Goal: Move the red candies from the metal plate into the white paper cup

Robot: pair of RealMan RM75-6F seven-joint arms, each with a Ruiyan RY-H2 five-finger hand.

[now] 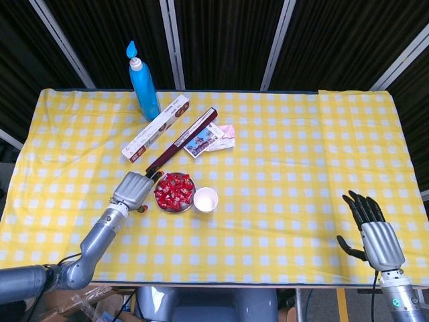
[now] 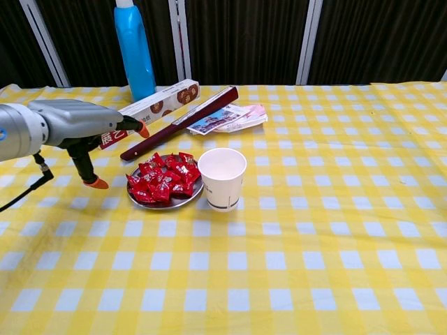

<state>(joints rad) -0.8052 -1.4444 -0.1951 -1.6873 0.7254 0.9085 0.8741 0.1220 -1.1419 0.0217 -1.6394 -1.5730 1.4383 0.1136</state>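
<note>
A small metal plate (image 1: pixel 184 206) (image 2: pixel 186 201) heaped with red wrapped candies (image 1: pixel 173 190) (image 2: pixel 163 179) sits near the table's middle. A white paper cup (image 1: pixel 206 199) (image 2: pixel 223 178) stands upright and empty, touching the plate's right side. My left hand (image 1: pixel 133 188) (image 2: pixel 82 130) hovers just left of the plate, fingers apart, orange tips pointing toward the candies, holding nothing. My right hand (image 1: pixel 375 235) hovers open over the table's front right corner, far from the cup; the chest view does not show it.
Behind the plate lie a dark red folded fan (image 1: pixel 181 142) (image 2: pixel 179 123), a long cling-film box (image 1: pixel 155 127) (image 2: pixel 142 112) and a printed packet (image 1: pixel 209 139) (image 2: pixel 227 118). A blue bottle (image 1: pixel 143 84) (image 2: pixel 135 50) stands at the back left. Yellow checked cloth covers the table.
</note>
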